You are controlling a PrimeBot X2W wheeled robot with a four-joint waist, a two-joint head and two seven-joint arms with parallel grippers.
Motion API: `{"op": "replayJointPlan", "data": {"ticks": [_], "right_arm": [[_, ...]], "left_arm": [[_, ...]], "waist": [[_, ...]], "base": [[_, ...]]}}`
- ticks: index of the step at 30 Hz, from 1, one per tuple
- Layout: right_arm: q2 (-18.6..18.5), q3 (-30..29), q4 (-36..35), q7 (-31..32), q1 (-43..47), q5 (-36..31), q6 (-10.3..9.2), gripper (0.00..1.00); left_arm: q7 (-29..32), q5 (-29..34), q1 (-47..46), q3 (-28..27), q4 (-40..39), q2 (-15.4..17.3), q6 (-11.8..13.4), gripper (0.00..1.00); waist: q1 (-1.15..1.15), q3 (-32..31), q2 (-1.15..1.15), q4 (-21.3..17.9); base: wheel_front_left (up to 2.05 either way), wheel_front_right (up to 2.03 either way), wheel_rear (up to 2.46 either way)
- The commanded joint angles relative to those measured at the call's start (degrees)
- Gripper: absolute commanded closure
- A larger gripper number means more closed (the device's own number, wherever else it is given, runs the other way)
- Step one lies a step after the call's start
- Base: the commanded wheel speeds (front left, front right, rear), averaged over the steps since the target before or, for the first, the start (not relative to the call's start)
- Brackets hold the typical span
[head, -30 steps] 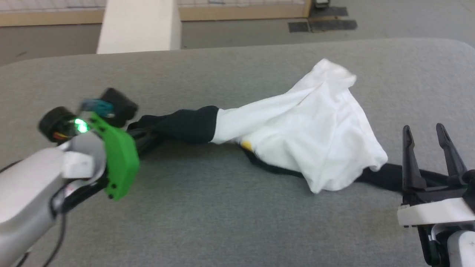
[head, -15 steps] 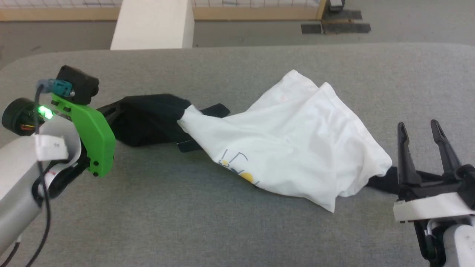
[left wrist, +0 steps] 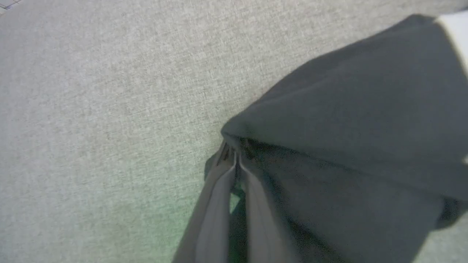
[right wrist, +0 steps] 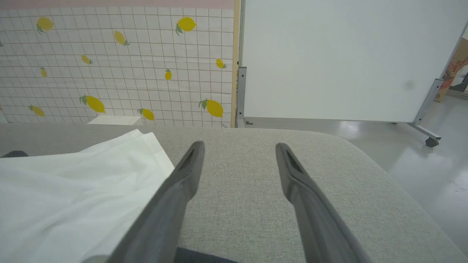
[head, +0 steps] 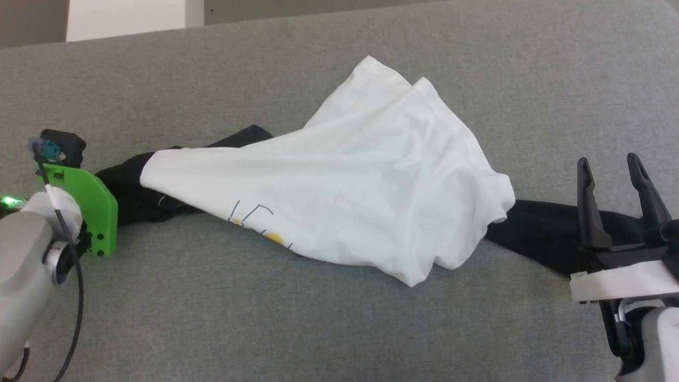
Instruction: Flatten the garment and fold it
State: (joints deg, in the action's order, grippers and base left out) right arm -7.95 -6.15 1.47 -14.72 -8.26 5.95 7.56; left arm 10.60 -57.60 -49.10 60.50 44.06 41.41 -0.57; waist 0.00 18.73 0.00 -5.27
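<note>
The left gripper, clamped on one black sleeve, is dragging the T-shirt toward the table's left edge, spreading it wider than a second ago (still rumpled), while the right gripper is hovering wide open over the other sleeve.

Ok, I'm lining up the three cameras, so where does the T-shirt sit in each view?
Head view: the garment lies across the middle, stretched left to right.
Left wrist view: its black sleeve takes the right side, pinched in the left gripper.
Right wrist view: its white body is at lower left, beside the open right gripper.
Shared landmark: the grey padded table under it.
</note>
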Motion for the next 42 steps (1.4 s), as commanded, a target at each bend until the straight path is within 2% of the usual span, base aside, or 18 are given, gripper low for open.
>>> {"op": "replayJointPlan", "data": {"ticks": [1, 2, 3, 7, 12, 14, 17, 21, 24, 27, 31, 34, 36, 42], "right_arm": [[0.08, -0.1, 0.17, -0.28, -0.57, -0.67, -0.08, 0.0], [0.02, -0.14, 0.16, -0.28, -0.55, -0.7, -0.08, 0.0], [-0.13, -0.24, 0.13, -0.28, -0.52, -0.72, -0.08, 0.0], [-1.41, -0.5, -0.09, -0.28, -0.59, -0.64, -0.08, 0.0], [-4.77, -0.32, -0.14, -0.28, -1.71, 0.26, -0.08, 0.0], [-7.25, 0.74, 0.59, -0.28, -2.81, 1.09, -0.08, 0.0], [-12.56, 5.17, 2.78, 1.31, -5.43, 3.23, -0.08, 0.0], [-20.58, 14.66, 4.94, 10.66, -11.04, 10.01, -0.08, 0.0], [-26.77, 23.16, 5.97, 20.46, -15.7, 16.98, -0.08, 0.0], [-32.24, 31.64, 6.63, 30.54, -20.8, 24.15, -0.08, 0.0], [-36.53, 41.25, 7.89, 42.3, -26.35, 32.07, -0.08, 0.0], [-37.1, 46.12, 9.73, 47.57, -30.33, 35.52, -0.08, 0.0], [-36.63, 48.37, 12.25, 48.78, -33.02, 36.21, -0.08, 0.0], [-33.54, 53.79, 22.33, 46.92, -36.66, 37.51, -0.08, 0.0]], "left_arm": [[-0.71, -0.28, 0.89, 0.55, 1.66, -1.63, -0.94, 1.0], [-1.68, -0.17, 0.79, 0.51, 2.44, -2.21, -1.27, 0.92], [-3.56, 0.37, 0.57, 0.49, 3.25, -2.69, -1.5, 0.0], [-12.65, 3.05, -0.84, -0.05, 4.61, -3.59, -0.91, 0.0], [-23.55, 5.76, -0.81, -1.9, 1.71, -3.61, 3.15, 0.0], [-25.05, 6.62, 0.17, -3.48, -1.47, -3.79, 6.04, 0.0], [-25.53, 9.61, 2.93, -8.26, -10.18, -3.42, 12.57, 0.0], [-25.57, 15.85, 11.05, -17.83, -24.29, -2.93, 20.56, 0.0], [-25.58, 21.08, 17.48, -23.63, -32.36, -4.1, 24.55, 0.0], [-25.58, 26.39, 23.16, -29.48, -38.82, -6.59, 27.22, 0.0], [-25.59, 32.88, 28.67, -35.76, -44.29, -11.16, 28.26, 0.0], [-25.59, 36.76, 31.67, -39.32, -46.57, -14.89, 27.73, 0.0], [-25.59, 38.77, 33.25, -41.58, -47.17, -17.62, 27.03, 0.0], [-25.59, 43.04, 35.34, -45.98, -45.86, -25.2, 21.79, 0.0]], "waist": [[0.0, 0.69, 0.0, -0.67], [0.0, 0.29, 0.0, -0.33], [0.0, -0.32, 0.0, 0.21], [0.0, -3.18, 0.0, 2.44], [0.0, -6.61, 0.0, 5.36], [0.0, -7.58, 0.0, 6.54], [0.0, -8.27, 0.0, 8.02], [0.0, -8.23, 0.0, 9.48], [0.0, -7.88, 0.0, 10.47], [0.0, -7.15, 0.0, 11.6], [0.0, -5.79, 0.0, 13.38], [0.0, -4.17, 0.0, 14.52], [0.0, -2.89, 0.0, 15.38], [0.0, 0.09, 0.0, 18.11]], "base": [[0.0, 0.0, 0.0], [0.0, 0.0, 0.0], [0.0, 0.0, 0.0], [0.0, 0.0, 0.0], [0.0, 0.0, 0.0], [0.0, 0.0, 0.0], [0.0, 0.0, 0.0], [0.0, 0.0, 0.0], [0.0, 0.0, 0.0], [0.0, 0.0, 0.0], [0.0, 0.0, 0.0], [0.0, 0.0, 0.0], [0.0, 0.0, 0.0], [0.0, 0.0, 0.0]]}}
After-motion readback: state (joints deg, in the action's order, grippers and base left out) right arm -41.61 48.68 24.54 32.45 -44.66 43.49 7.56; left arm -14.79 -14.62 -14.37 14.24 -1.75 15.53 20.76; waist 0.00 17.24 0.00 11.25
